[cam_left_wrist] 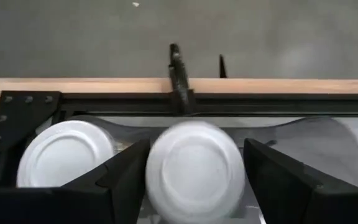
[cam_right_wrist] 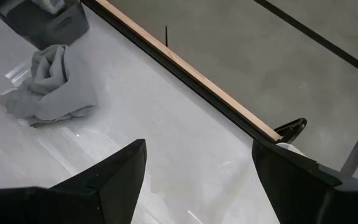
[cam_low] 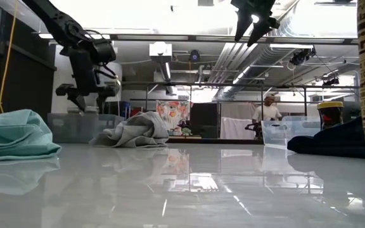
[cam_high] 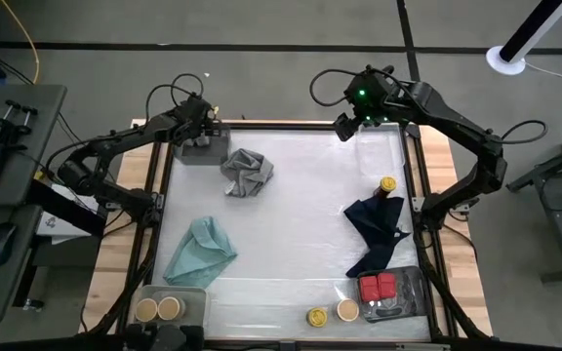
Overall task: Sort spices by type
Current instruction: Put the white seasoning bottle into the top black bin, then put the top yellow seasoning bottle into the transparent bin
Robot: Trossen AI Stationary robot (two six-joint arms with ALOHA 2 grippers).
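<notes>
Two smooth round white-lidded jars [cam_left_wrist: 194, 165] sat in grey bin [cam_high: 199, 151] at worktop's [cam_high: 301, 205] far-left corner; left pincer [cam_left_wrist: 194, 177] straddled one, fingers apart. Right pincer [cam_right_wrist: 197, 180] open above far-right corner.

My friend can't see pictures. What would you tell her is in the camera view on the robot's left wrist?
A white-lidded round jar sits between the two dark fingers of the left tool, which stand apart on either side of it. Another white-lidded jar stands right beside it, in the table's corner, with a wooden edge and grey floor beyond.

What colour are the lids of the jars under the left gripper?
White lids; the left wrist view shows them best.
</notes>
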